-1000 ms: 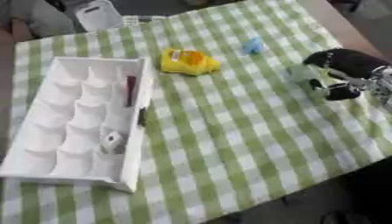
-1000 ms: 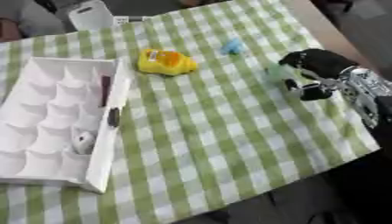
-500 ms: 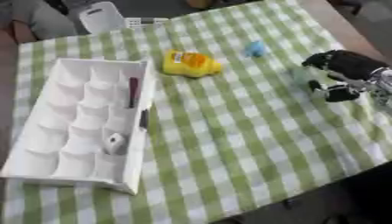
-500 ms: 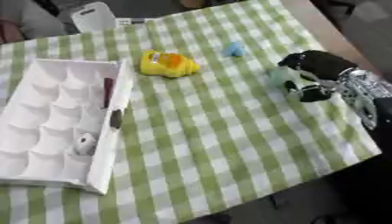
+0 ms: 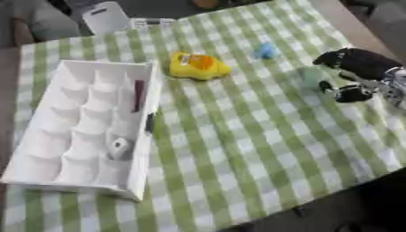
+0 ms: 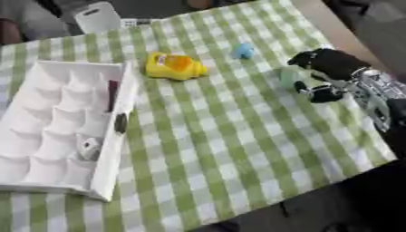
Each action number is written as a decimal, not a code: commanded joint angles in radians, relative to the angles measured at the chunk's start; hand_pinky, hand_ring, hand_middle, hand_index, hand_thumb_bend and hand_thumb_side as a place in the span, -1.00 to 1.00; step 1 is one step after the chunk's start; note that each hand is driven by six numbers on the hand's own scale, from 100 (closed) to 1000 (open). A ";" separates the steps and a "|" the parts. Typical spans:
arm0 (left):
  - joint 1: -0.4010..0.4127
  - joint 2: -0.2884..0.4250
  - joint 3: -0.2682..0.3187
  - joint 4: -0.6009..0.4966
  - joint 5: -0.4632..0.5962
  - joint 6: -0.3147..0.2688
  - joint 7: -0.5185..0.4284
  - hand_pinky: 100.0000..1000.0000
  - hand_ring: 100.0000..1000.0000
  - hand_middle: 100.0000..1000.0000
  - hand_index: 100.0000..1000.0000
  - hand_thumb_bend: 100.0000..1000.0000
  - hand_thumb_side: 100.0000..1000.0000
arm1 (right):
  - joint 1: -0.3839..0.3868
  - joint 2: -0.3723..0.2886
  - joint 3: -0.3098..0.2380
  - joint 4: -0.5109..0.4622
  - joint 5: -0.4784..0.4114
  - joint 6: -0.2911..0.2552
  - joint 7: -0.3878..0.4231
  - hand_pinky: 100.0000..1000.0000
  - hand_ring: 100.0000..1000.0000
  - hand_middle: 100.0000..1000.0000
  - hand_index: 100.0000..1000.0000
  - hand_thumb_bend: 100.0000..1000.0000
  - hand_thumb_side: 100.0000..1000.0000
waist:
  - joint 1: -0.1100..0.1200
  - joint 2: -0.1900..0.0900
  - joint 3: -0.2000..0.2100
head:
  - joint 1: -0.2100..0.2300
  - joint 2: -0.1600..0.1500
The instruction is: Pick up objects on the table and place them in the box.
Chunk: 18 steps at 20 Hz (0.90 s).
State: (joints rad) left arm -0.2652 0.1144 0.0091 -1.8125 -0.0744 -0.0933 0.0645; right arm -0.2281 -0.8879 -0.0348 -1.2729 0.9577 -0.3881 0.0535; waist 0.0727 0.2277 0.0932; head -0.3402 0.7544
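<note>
matt green-checked cloth (image 5: 262, 136), smooth white plastic box (image 5: 47, 136), glossy yellow toy (image 5: 196, 66)

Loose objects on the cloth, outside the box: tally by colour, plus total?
Yellow: 1, the yellow object.
Blue: 1, the small blue object.
Pale green: 1, the pale green object, by the right hand.
Total: 3.

1. My right hand (image 6: 329, 68) sits at the right edge of the checked cloth (image 5: 262, 136), with a pale green object (image 6: 288, 76) just beside its fingers.
2. Between me and the white box (image 5: 79, 122) the middle of the cloth lies open.
3. The yellow toy (image 5: 196, 66) and small blue object (image 5: 266, 50) stand along the far side.
4. A dark item (image 5: 150, 123) lies on the box's right wall, on the side facing the middle of the cloth.
</note>
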 commanded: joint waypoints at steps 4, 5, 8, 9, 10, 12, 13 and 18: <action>-0.017 0.026 -0.002 -0.013 0.006 -0.002 -0.005 0.45 0.23 0.86 0.69 -0.90 0.89 | -0.002 -0.054 -0.019 -0.005 0.000 0.005 -0.005 0.78 0.58 0.64 0.90 -0.89 -0.69 | -0.008 0.011 0.003 | 0.001 -0.015; -0.018 0.026 -0.002 -0.013 0.006 -0.003 -0.005 0.45 0.23 0.86 0.69 -0.90 0.89 | -0.002 -0.054 -0.019 -0.003 0.003 0.006 -0.004 0.77 0.58 0.64 0.90 -0.90 -0.69 | -0.006 0.013 0.003 | 0.001 -0.016; -0.019 0.026 -0.003 -0.012 0.007 -0.003 -0.006 0.45 0.23 0.86 0.69 -0.90 0.89 | -0.002 -0.052 -0.019 0.002 0.010 0.006 -0.005 0.77 0.58 0.63 0.90 -0.91 -0.69 | 0.001 0.018 0.001 | 0.001 -0.017; -0.019 0.026 -0.003 -0.012 0.007 -0.004 -0.006 0.45 0.23 0.86 0.69 -0.90 0.89 | -0.002 -0.052 -0.019 0.004 0.012 0.006 -0.005 0.77 0.58 0.63 0.90 -0.92 -0.69 | 0.003 0.019 0.001 | 0.001 -0.017; -0.020 0.025 -0.003 -0.011 0.007 -0.004 -0.007 0.45 0.23 0.86 0.69 -0.90 0.89 | -0.002 -0.052 -0.019 0.006 0.013 0.007 -0.004 0.77 0.58 0.63 0.90 -0.92 -0.69 | 0.004 0.020 0.000 | 0.001 -0.017; -0.020 0.025 -0.004 -0.011 0.008 -0.004 -0.007 0.45 0.23 0.86 0.69 -0.90 0.90 | -0.001 -0.052 -0.020 0.011 0.016 0.008 -0.005 0.77 0.57 0.63 0.90 -0.92 -0.68 | 0.007 0.022 -0.001 | 0.001 -0.018; -0.020 0.025 -0.004 -0.010 0.008 -0.005 -0.008 0.45 0.23 0.86 0.69 -0.90 0.90 | -0.001 -0.052 -0.020 0.013 0.017 0.009 -0.005 0.77 0.57 0.63 0.90 -0.92 -0.68 | 0.009 0.023 -0.002 | 0.001 -0.017; -0.022 0.024 -0.004 -0.009 0.009 -0.006 -0.010 0.45 0.23 0.86 0.69 -0.91 0.90 | 0.000 -0.050 -0.021 0.022 0.024 0.011 -0.005 0.77 0.57 0.63 0.90 -0.93 -0.68 | 0.015 0.030 -0.002 | 0.002 -0.018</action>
State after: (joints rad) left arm -0.2718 0.1147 0.0038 -1.8119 -0.0701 -0.0977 0.0592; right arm -0.2208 -0.8929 -0.0427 -1.2535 0.9733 -0.3816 0.0488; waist 0.0777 0.2516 0.0918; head -0.3393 0.7458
